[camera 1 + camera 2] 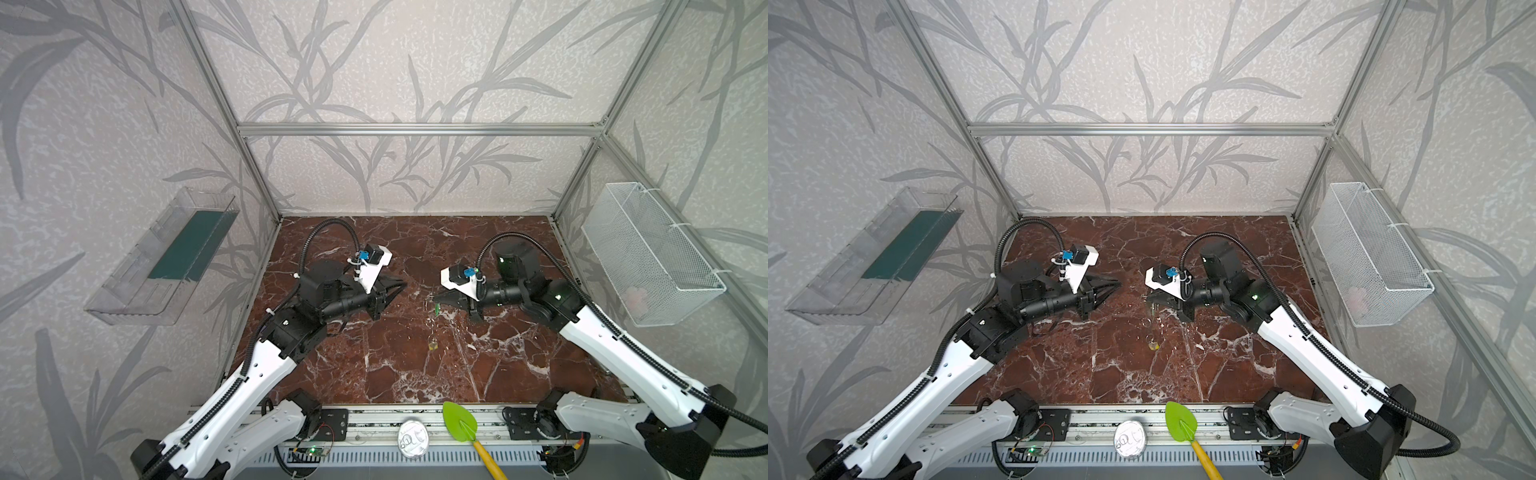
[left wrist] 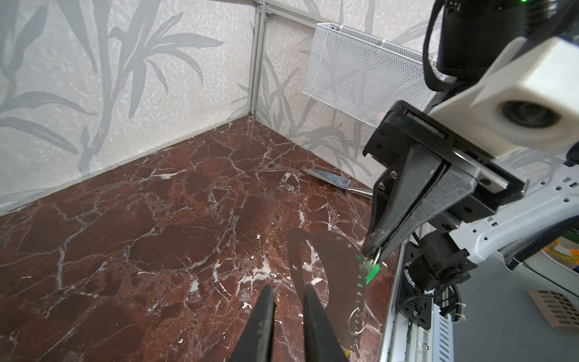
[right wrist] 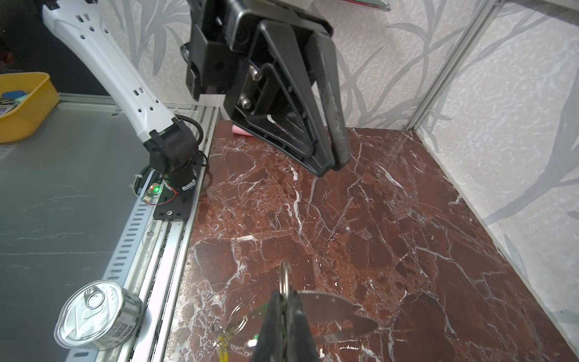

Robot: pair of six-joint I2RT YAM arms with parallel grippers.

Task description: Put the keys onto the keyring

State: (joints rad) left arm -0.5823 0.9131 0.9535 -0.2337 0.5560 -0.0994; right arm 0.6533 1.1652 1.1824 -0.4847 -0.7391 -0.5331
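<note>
No text, number or brand can be read in any view.

- Tin can (image 3: 100, 316) on the front rail (image 3: 170, 241): the paper label (image 3: 122, 329) on its wall carries fine dark print, too small to read. In both top views the lid shows only raised metal.
- Orange-and-yellow printed item (image 2: 562, 252), seen by the left wrist camera: blurred, illegible.
- Small circuit board (image 3: 153, 191) with a green light: no markings legible.
</note>
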